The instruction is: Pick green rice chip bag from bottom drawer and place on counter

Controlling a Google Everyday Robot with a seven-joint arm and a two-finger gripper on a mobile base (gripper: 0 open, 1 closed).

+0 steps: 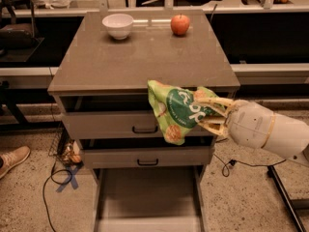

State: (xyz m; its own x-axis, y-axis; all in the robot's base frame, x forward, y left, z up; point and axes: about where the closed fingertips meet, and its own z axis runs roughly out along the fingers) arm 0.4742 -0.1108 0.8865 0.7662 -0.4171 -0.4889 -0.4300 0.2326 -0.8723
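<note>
The green rice chip bag (179, 111) is held in mid-air against the front edge of the counter (145, 57), above the open bottom drawer (147, 199), and is clamped from the right by the gripper (200, 113). White lettering is observed on the bag but cannot be read. A white bowl (118, 25) and an apple (180, 24) are noted at the counter's rear.

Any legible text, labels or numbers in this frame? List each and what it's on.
White lettering on the green rice chip bag: turned and blurred, not readable.
No other text shows on the counter, bowl or apple.
The gripper holds the bag at the counter's front edge.
</note>
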